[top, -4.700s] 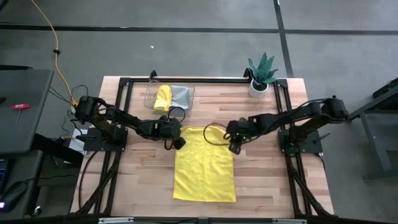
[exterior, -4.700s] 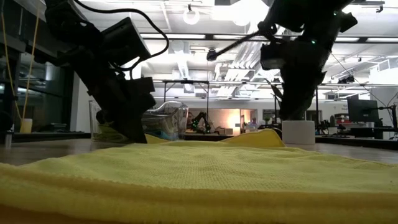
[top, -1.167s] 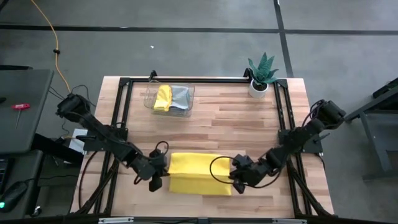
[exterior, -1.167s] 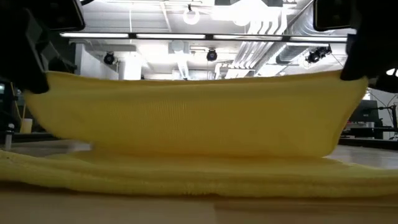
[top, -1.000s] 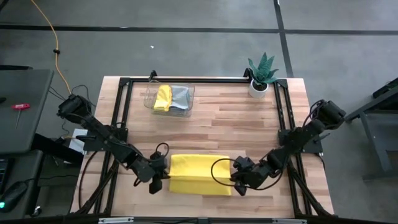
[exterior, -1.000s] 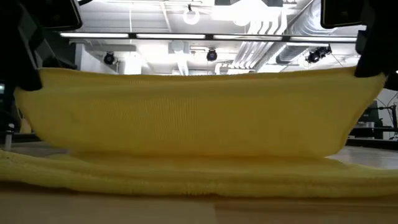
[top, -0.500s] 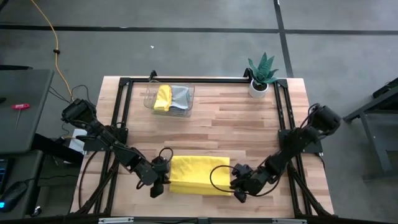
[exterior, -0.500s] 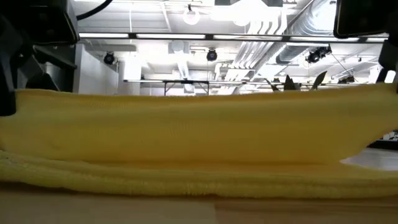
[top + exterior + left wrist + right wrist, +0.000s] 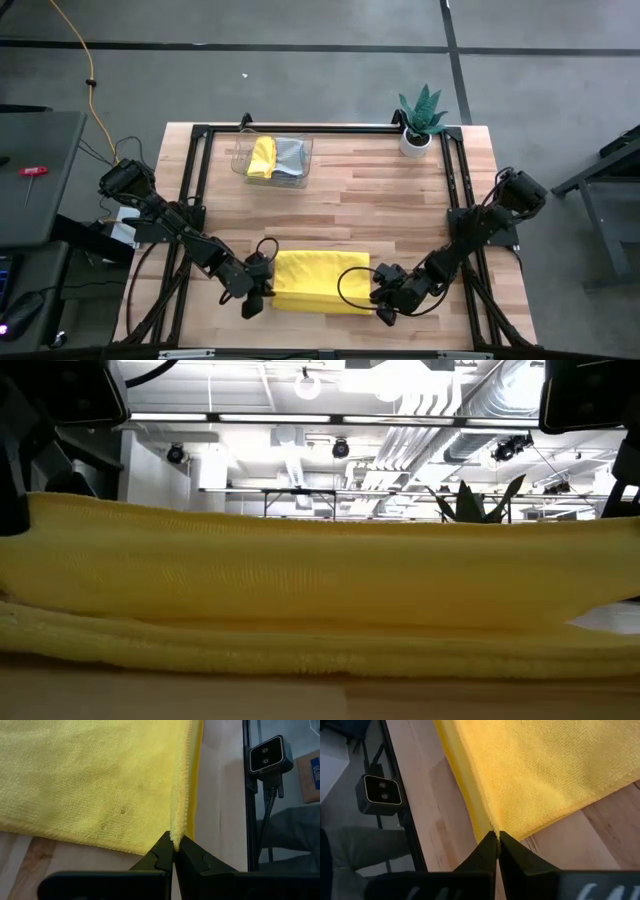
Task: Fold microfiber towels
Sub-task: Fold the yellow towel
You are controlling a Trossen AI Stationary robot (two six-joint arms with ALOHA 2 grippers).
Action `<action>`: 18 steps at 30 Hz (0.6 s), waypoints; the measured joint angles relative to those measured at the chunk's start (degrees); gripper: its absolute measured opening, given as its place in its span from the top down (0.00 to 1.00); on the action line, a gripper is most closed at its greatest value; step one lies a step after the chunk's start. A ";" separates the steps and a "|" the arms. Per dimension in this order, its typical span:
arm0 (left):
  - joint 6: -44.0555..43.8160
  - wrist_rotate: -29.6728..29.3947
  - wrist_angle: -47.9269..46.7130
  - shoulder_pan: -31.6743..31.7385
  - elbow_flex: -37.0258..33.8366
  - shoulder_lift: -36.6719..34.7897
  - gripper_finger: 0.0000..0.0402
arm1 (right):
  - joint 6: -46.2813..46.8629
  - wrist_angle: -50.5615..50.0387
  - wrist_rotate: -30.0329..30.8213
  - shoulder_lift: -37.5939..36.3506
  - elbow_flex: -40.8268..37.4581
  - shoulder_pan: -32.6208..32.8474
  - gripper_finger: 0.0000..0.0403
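A: How far along does the folding look?

B: I'd judge the first fold nearly made. The yellow towel (image 9: 320,282) lies doubled at the table's near edge, its upper layer not yet let go. A second yellow cloth (image 9: 262,157) and a grey one (image 9: 291,155) sit in the clear tray (image 9: 240,160), well beyond both grippers, seemingly folded. No other towels show.

A: And the fingers?

B: The left gripper (image 9: 175,851) has its fingers pressed together on the towel's corner, the hem running straight out from the tips. The right gripper (image 9: 497,841) pinches the opposite corner the same way, no gap visible.

A: What lies past them?

B: Beyond the towel, bare wood, then the tray and a potted plant (image 9: 419,120) at the far edge.
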 joint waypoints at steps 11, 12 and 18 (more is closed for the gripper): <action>1.86 2.69 0.57 0.00 0.00 0.00 0.99 | -1.30 0.55 -1.56 0.00 0.00 0.00 0.85; 2.14 3.35 0.88 0.00 0.00 0.00 0.98 | -1.85 0.59 -2.17 0.00 0.00 0.00 0.81; 2.43 5.96 3.03 0.00 -0.01 0.00 0.84 | -4.82 0.51 -4.74 -0.01 0.00 -0.71 0.61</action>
